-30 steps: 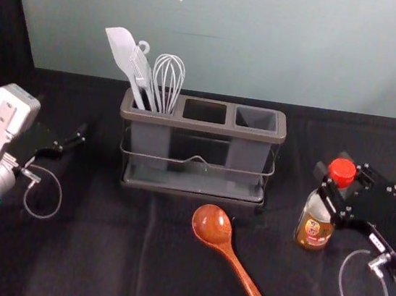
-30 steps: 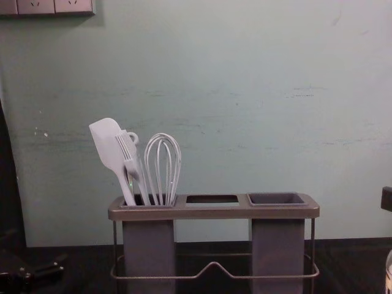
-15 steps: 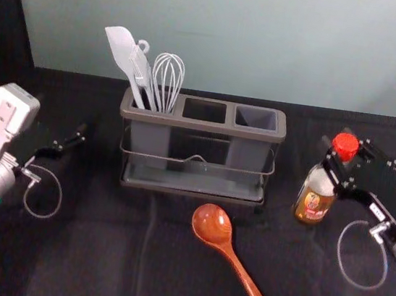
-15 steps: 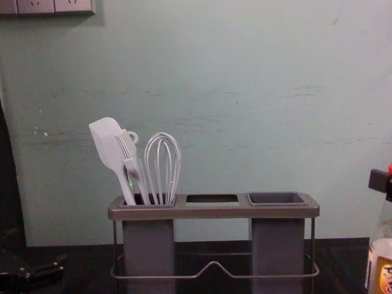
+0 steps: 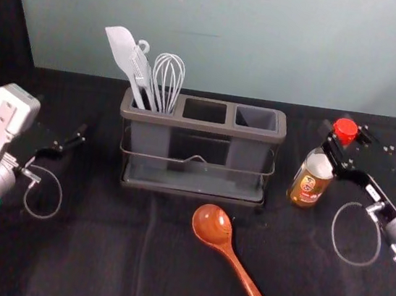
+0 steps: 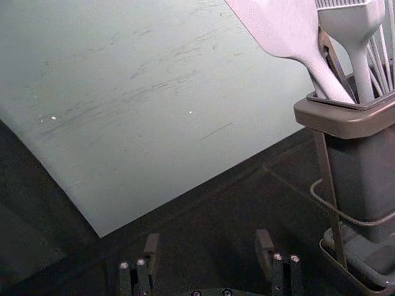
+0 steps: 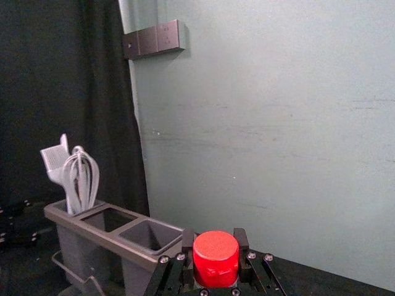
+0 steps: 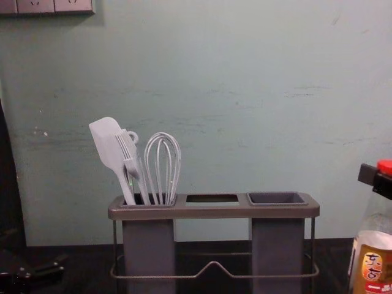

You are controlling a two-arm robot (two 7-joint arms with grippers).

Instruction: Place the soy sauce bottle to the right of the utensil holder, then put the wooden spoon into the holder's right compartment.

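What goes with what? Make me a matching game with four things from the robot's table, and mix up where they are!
Things:
1. Soy sauce bottle
2. Wooden spoon
3. Whisk
4. Left gripper

Places and states:
A. Standing in the left compartment of the utensil holder
B. Held near its red cap by the right gripper
C. Open, off to the left of the utensil holder
D. Lying on the black cloth, in front of the utensil holder

Right pairs: 1-B, 2-D, 3-A, 4-C
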